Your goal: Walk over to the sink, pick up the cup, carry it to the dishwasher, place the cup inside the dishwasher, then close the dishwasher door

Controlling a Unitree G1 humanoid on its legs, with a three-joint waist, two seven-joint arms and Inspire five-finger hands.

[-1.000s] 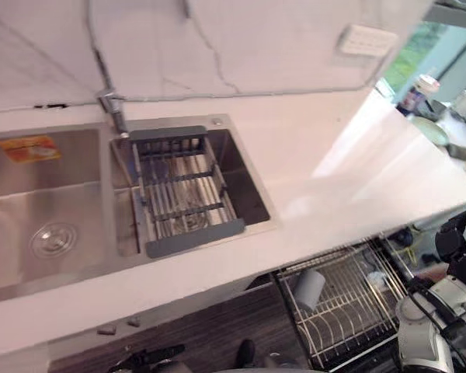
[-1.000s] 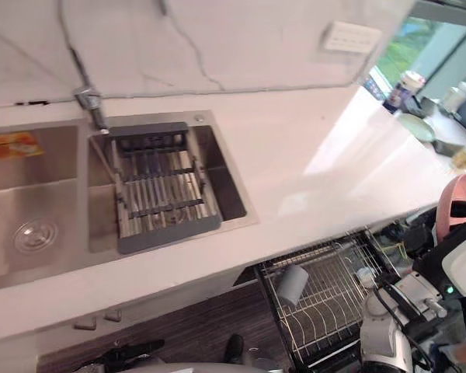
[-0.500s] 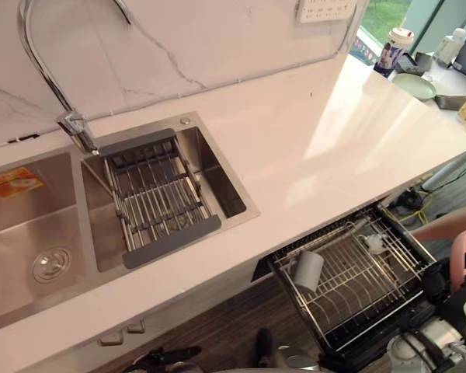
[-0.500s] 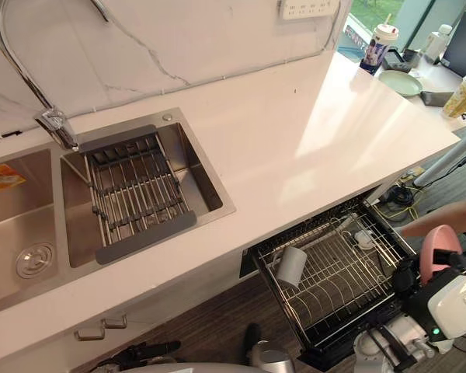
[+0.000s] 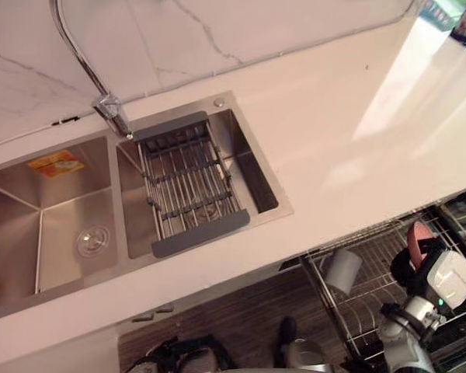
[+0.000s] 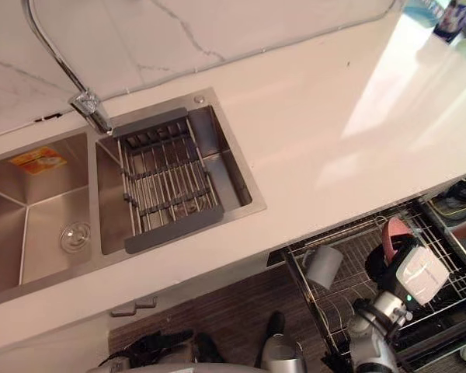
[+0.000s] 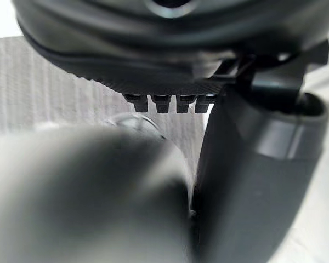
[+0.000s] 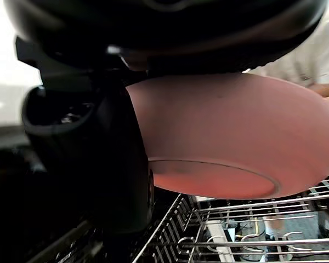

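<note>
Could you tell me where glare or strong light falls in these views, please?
Left eye view: sunlight glares off the counter at right, and the sink reflects softly. Right wrist view: the bowl is evenly lit, the rack beneath in shade.

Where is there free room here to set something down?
The white counter right of the sink is bare; so is the left basin around its drain. A wire rack fills the right basin. The dishwasher rack is mostly empty: a grey cup at its left, the right hand with a pink bowl over its middle.

Right robot hand [image 8: 101,156] low on the right, thumb clamped on a pink bowl [image 8: 236,131]; left robot hand [image 7: 252,181] down low.
</note>
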